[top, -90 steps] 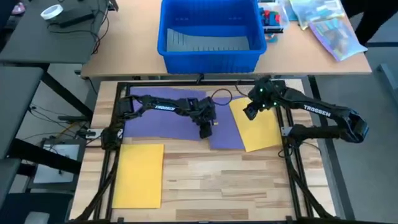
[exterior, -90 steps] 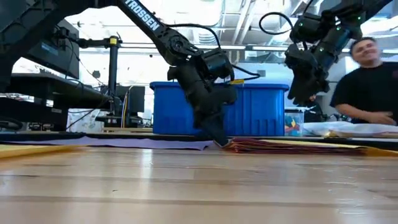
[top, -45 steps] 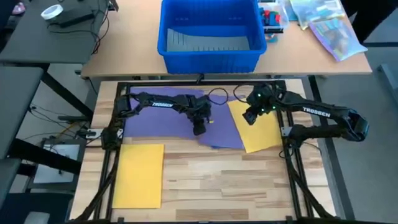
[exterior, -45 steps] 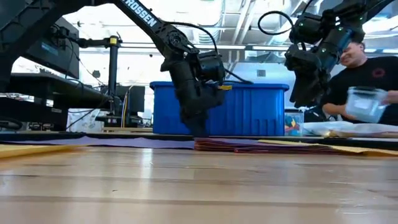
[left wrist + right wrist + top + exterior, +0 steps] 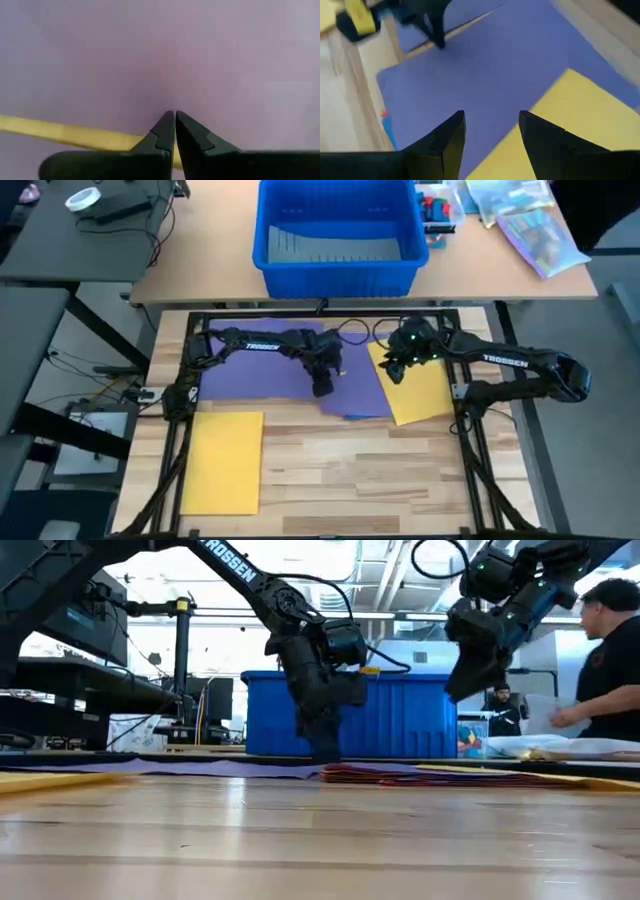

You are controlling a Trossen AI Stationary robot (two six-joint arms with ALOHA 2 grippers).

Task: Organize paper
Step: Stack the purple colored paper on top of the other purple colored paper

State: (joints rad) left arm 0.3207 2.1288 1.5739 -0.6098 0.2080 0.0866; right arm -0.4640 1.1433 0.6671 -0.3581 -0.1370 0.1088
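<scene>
Plainly, both dark arms carry the white lettering TROSSEN. Left gripper (image 5: 322, 388) points straight down with its jaws clenched tip to tip, pressing on the purple paper (image 5: 255, 365) at the far middle of the desk (image 5: 400, 470). Right gripper (image 5: 392, 370) hangs tilted above a yellow sheet (image 5: 420, 388) — jaws released. Another yellow sheet (image 5: 222, 460) lies near-left.
</scene>
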